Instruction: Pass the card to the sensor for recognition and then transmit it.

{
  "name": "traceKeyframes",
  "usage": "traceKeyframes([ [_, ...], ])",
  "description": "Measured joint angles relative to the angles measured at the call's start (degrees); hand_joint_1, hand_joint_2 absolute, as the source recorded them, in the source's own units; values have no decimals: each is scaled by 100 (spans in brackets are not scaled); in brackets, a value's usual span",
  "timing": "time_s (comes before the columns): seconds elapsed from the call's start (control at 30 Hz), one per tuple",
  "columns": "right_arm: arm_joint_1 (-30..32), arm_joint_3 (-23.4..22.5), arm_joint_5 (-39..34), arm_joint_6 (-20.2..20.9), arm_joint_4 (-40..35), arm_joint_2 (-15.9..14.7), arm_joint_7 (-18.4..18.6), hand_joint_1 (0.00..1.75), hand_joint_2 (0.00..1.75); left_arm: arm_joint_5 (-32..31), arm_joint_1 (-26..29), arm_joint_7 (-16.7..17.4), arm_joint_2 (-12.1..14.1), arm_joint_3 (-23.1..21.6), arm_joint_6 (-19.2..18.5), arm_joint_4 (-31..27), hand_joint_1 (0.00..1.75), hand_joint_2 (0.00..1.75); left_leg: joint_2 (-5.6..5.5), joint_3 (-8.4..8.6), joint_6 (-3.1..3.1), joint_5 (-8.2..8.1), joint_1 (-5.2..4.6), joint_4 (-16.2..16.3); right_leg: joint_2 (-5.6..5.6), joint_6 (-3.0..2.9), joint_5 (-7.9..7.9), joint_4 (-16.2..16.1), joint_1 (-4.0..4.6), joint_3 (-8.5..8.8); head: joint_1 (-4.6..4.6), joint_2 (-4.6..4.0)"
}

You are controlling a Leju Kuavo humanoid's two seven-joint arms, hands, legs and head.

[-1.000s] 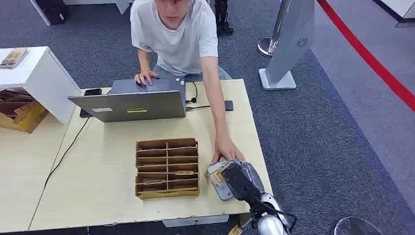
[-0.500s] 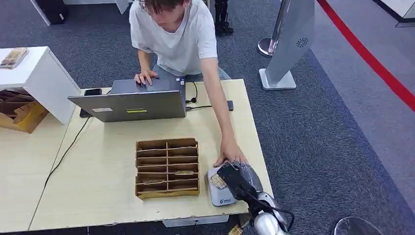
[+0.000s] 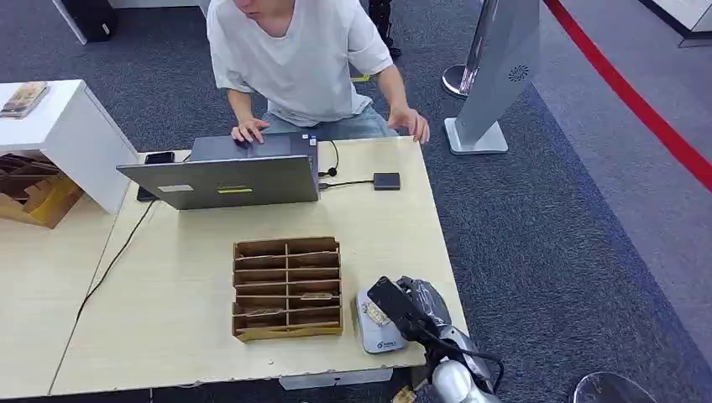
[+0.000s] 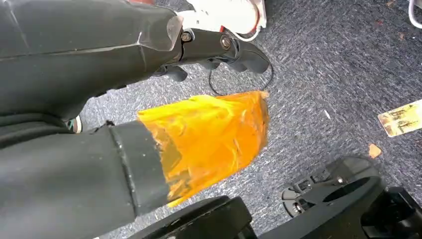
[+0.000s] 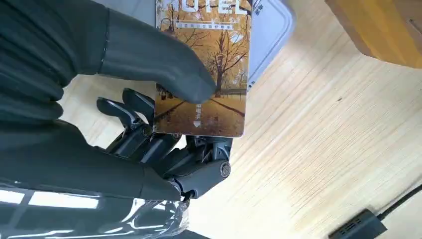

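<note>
My right hand [image 3: 405, 309] hovers near the table's front right corner and holds a card [image 3: 374, 315] printed with autumn trees. The thumb [image 5: 164, 64] presses the card [image 5: 206, 59] from one side and the dark fingers [image 5: 169, 149] back it from the other. Directly under the card lies the flat grey sensor pad [image 3: 382, 336], whose rounded corner [image 5: 271, 35] shows just beyond the card's edge. My left hand [image 4: 219, 89] hangs over the carpet with an orange-taped thumb and dark fingers apart, holding nothing.
A cardboard divider box [image 3: 287, 287] sits left of the sensor. A laptop [image 3: 222, 172] and a small black device [image 3: 386, 180] on a cable stand at the far side, where a person [image 3: 294, 59] leans. Another card [image 4: 403, 118] lies on the carpet.
The person's hand left the sensor pad and drew back to the table's far edge. The pad now sits slightly nearer the front edge. My right hand still holds the card over it.
</note>
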Motion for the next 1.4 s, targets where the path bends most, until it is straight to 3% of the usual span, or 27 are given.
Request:
traceKeyframes([
  [0.7, -260, 11, 496, 0, 337, 111, 295, 175, 175, -35, 0, 35, -2, 15, 0, 0, 0, 0, 1, 14, 0, 0, 0, 0, 0, 0, 0, 0, 0, 12, 0, 0],
  [1.4, -305, 11, 627, 0, 393, 136, 282, 175, 175, -76, 0, 37, -4, 81, 0, 0, 0, 0, 1, 24, 0, 0, 0, 0, 1, 0, 0, 0, 0, 22, 0, 0],
])
